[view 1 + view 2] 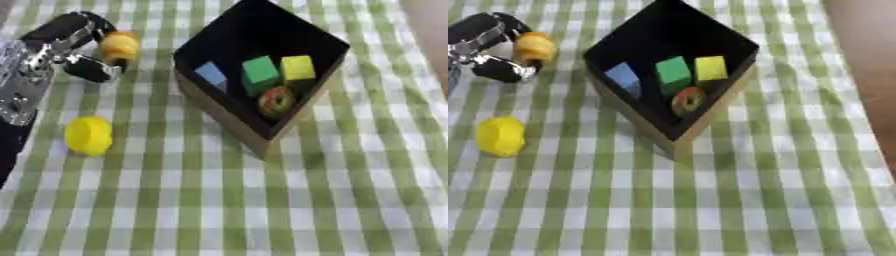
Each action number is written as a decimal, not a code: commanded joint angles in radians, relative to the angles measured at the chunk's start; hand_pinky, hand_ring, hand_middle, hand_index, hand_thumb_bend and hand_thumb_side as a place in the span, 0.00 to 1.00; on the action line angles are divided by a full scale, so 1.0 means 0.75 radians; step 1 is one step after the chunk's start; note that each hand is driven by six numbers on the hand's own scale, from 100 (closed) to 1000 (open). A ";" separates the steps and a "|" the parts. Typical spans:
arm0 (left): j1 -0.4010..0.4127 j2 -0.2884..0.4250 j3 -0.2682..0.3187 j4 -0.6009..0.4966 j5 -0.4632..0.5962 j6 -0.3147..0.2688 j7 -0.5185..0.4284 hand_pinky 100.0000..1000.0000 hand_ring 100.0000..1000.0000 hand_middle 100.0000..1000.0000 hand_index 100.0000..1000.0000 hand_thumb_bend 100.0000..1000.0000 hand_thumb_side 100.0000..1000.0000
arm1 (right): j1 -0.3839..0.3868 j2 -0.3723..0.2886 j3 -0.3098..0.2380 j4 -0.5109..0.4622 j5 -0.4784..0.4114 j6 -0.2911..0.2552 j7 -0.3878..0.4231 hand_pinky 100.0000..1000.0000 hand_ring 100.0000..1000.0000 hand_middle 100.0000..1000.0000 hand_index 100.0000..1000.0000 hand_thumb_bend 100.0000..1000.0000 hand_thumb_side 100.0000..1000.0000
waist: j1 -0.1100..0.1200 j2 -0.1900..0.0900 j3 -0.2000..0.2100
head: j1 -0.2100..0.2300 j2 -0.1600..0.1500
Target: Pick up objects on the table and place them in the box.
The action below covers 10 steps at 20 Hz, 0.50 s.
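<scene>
Your left hand (66, 47) enters from the upper left, its fingers (87, 70) and thumb curled around a yellow-orange rounded object (120, 46), which sits clamped between them, just left of the box (223, 107). The box is dark inside with brown outer walls and stands corner-toward-you on the table (262, 210), which is covered by a green-and-white checked cloth. Inside the box you see 4 things: a blue block (211, 74) at the left, a green block (260, 70) in the middle, a yellow block (297, 67) at the right, and a red-and-yellow ring (276, 100) nearer the front wall. A yellow cylinder-like piece (88, 135) lies on the cloth, apart from the box at its left and below your hand.
</scene>
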 commanded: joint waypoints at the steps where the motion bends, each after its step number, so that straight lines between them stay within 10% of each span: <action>1: -0.030 0.056 0.000 -0.092 -0.010 0.006 -0.004 0.74 0.69 0.67 0.74 0.15 0.17 | -0.016 -0.029 -0.010 -0.021 -0.008 -0.002 -0.002 0.84 0.83 0.61 0.84 0.00 0.49 | 0.000 -0.047 0.004 | -0.007 0.003; 10: -0.082 0.022 -0.044 -0.330 0.028 -0.013 -0.059 0.74 0.69 0.66 0.74 0.12 0.19 | -0.034 -0.032 -0.007 -0.021 -0.015 -0.012 -0.011 0.84 0.83 0.61 0.84 0.00 0.49 | 0.006 -0.059 -0.008 | -0.015 0.001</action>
